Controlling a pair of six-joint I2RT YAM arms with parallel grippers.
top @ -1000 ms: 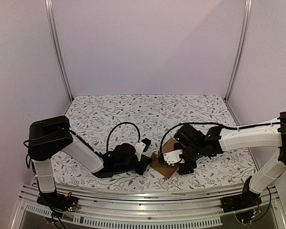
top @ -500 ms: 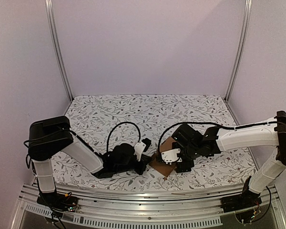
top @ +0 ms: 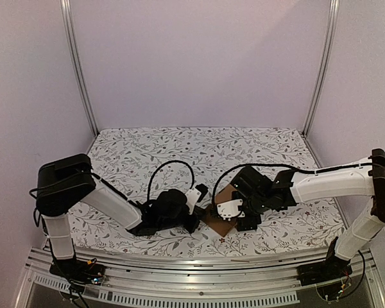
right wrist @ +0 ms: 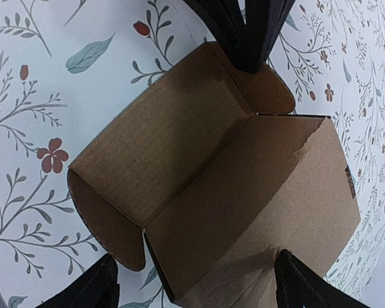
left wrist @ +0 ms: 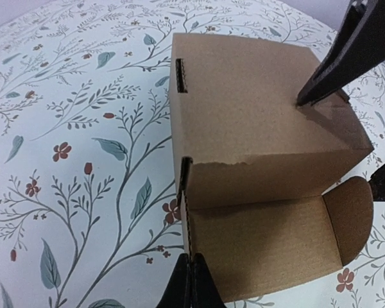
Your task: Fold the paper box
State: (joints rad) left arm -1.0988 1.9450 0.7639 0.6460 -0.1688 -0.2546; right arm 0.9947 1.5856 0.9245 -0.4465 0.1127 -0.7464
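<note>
I saw the left gripper [left wrist: 191,281] pinched shut on the box [left wrist: 256,122] at its left flap; the right gripper [right wrist: 196,262] straddled it, jaws wide apart.

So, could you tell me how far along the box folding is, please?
Done: the box body stands up as a carton. In hand: the left gripper pinches the edge of the open lid flap, while the right gripper straddles the box, open. To do: tuck the rounded side tabs and close the lid.

paper box [left wrist: 256,128]: plain brown kraft carton, partly folded, closed panel up; front flap lies open, rounded side tab raised; sits between spread fingers of right gripper [right wrist: 199,279], flap edge at closed left gripper [left wrist: 191,282].
</note>
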